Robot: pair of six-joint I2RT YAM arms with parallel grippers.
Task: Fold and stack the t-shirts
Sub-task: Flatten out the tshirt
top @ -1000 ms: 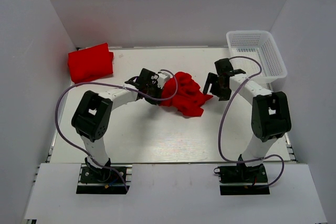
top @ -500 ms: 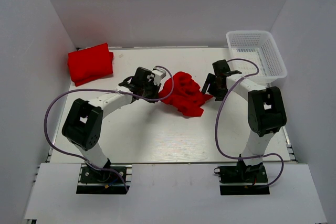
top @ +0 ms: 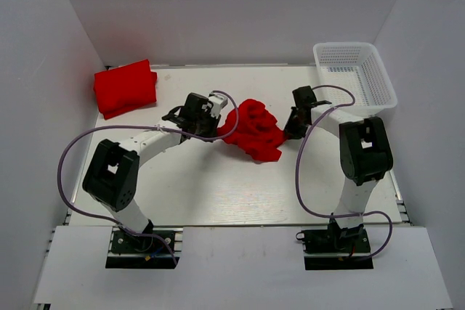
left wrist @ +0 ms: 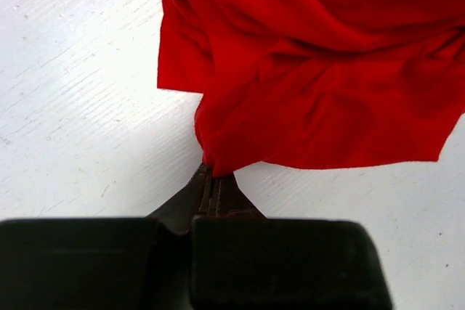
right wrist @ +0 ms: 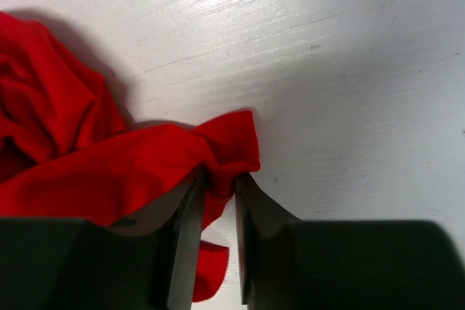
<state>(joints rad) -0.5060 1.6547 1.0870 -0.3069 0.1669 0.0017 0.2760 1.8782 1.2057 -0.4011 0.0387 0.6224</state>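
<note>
Since the earlier frame the right gripper (top: 290,127) has moved in on the crumpled t-shirt (top: 253,128), which lies mid-table (top: 218,194). Its jaws straddle the cloth's right corner, narrowly parted; whether they clamp it cannot be told. The left gripper (left wrist: 216,178) is pinched tight on the left hem. Risk: so thin a pinch may slip, or bunched layers may lift together when spread. A folded t-shirt (top: 125,87) sits far left and a basket (top: 386,91) far right; neither obstructs.
</note>
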